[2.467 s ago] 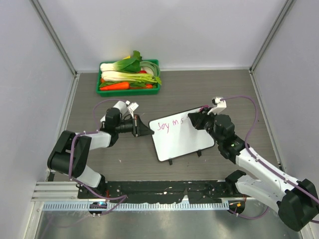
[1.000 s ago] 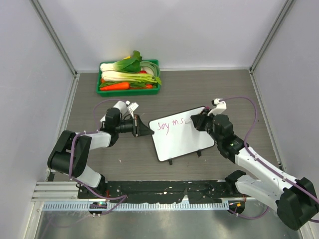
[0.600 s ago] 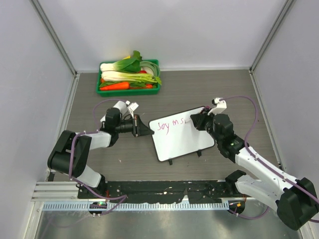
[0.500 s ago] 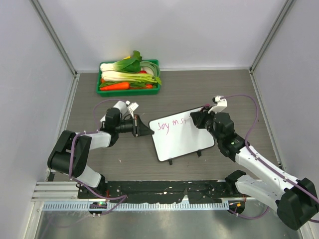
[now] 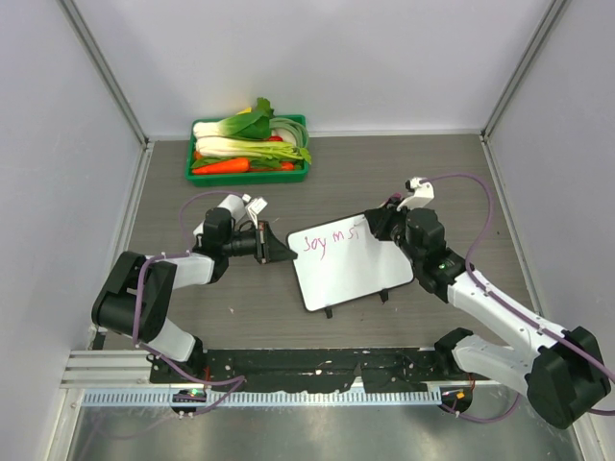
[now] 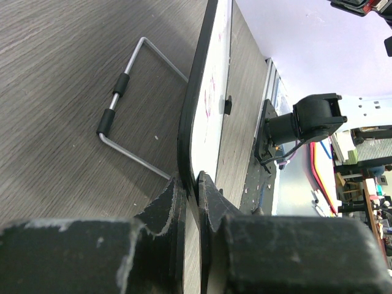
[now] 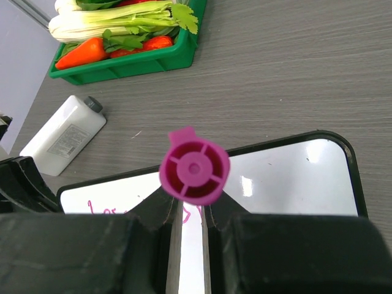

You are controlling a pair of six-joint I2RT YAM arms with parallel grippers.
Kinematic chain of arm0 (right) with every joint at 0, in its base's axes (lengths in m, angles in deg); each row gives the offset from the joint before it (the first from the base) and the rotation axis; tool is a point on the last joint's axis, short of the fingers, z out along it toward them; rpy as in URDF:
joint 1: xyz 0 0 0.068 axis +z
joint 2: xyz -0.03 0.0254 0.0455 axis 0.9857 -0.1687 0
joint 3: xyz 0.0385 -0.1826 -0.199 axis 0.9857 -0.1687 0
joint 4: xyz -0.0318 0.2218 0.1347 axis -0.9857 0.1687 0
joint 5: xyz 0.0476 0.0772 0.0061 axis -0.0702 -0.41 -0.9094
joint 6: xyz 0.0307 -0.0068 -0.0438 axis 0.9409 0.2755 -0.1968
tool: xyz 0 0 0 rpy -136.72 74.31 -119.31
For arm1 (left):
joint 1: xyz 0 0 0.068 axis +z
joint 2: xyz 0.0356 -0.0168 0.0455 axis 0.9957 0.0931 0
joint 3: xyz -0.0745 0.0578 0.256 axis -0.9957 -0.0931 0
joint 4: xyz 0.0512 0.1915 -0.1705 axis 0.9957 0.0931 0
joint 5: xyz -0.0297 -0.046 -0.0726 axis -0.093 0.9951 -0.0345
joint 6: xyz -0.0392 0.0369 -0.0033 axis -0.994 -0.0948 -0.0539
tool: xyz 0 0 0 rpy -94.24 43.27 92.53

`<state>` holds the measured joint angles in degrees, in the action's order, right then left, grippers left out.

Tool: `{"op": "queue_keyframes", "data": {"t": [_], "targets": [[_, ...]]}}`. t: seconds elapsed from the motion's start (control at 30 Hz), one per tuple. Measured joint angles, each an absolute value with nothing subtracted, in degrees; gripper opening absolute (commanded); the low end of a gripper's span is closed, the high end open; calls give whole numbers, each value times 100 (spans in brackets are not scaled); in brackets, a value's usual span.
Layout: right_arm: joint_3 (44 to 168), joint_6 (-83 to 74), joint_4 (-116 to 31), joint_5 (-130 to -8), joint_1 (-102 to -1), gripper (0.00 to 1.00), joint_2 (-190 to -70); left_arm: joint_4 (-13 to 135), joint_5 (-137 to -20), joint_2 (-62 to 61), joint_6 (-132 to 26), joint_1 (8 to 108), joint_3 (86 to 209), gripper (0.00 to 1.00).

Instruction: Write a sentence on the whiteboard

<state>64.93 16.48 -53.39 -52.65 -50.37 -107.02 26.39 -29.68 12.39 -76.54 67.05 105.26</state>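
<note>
the fingers (image 6: pixel 164 209) of the left gripper (image 6: pixel 191 187) are pressed together on the left edge of the whiteboard (image 5: pixel 351 271), pinching it from both sides, and the board rests propped on its wire leg (image 6: pixel 122 116) in the middle of the dark wooden table (image 5: pixel 442 173). the right gripper (image 5: pixel 377 227) has its fingers closed around a magenta marker (image 7: pixel 195 173), held over the upper right part of the board, at the end of the sentence (image 5: pixel 330 240), a short pink line along the top edge. a white bottle (image 7: pixel 64 136) lies on the table between the board and a green tray (image 5: pixel 248 178) of vegetables near the back wall.
</note>
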Motion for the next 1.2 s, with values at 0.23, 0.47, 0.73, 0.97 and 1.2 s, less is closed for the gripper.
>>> {"op": "queue_keyframes", "data": {"t": [0.23,0.47,0.73,0.97,1.2], "targets": [[6419,1650,-5387,-5230,-5042,1,-10715,2639,-2970,1250,-7665,6705,10526,0],[6412,1648,-5381,-5230,-5042,1,-10676,2637,-2968,1252,-7668,6705,10528,0],[6412,1646,-5376,-5265,-5042,1,-10352,2639,-2963,1254,-7668,6705,10535,0],[6406,1624,-5322,-5233,-5053,1,-10372,2637,-2961,1254,-7668,6705,10535,0],[6204,1609,-5326,-5185,-5053,1,-10483,2648,-2968,1254,-7668,6705,10535,0]]}}
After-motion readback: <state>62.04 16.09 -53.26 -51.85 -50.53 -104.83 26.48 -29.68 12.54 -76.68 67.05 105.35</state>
